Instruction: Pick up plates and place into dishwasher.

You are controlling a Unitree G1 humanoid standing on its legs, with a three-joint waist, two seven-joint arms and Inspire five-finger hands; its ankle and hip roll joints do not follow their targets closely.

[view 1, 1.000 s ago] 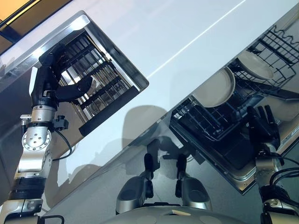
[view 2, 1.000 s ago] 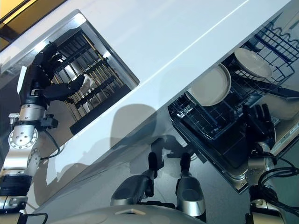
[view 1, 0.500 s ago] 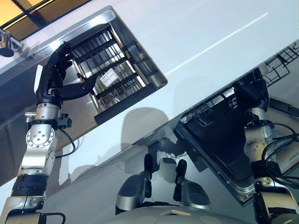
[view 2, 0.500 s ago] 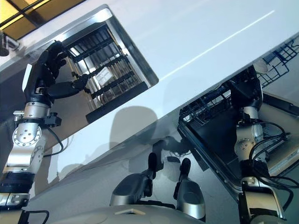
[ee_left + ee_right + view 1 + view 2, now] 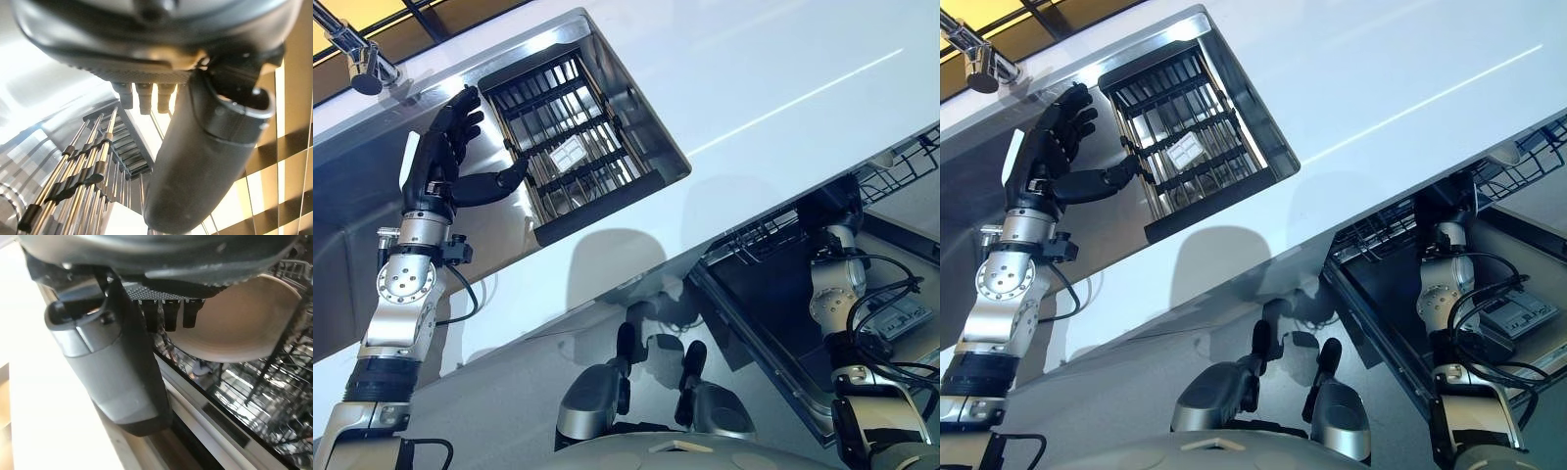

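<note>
Left eye view, sink: we see the left hand [image 5: 445,157] raised over the sink [image 5: 636,108] on the far left of the desk [image 5: 783,59], fingers straight and spread, thumb reaching toward the dark rack [image 5: 573,162] that sits in the basin. It grips nothing.
Left eye view, faucet: a faucet [image 5: 357,54] shows at the far left corner.
Left eye view, dishwasher: on the right, the dishwasher [image 5: 773,313] stands open below the desk edge, and our right arm reaches up into its wire basket [image 5: 911,162]; the hand itself is hidden there.
Right eye view: the same layout; no plate shows in the sink rack from here, only a small pale square patch [image 5: 1185,149] among the bars.
Left wrist view: we look along the open fingers [image 5: 142,95] and thumb at the rack bars; nothing lies between them.
Right wrist view, plate: a beige plate [image 5: 239,323] stands on edge in the dishwasher basket, just past our right hand [image 5: 161,308].
Right wrist view, hand state: the fingers look short and straight, apart from the thumb, not closed on the plate.
Progress: we judge at least one plate is already racked; the left hand seems to be searching the sink for another, and whether any remain we cannot tell.
</note>
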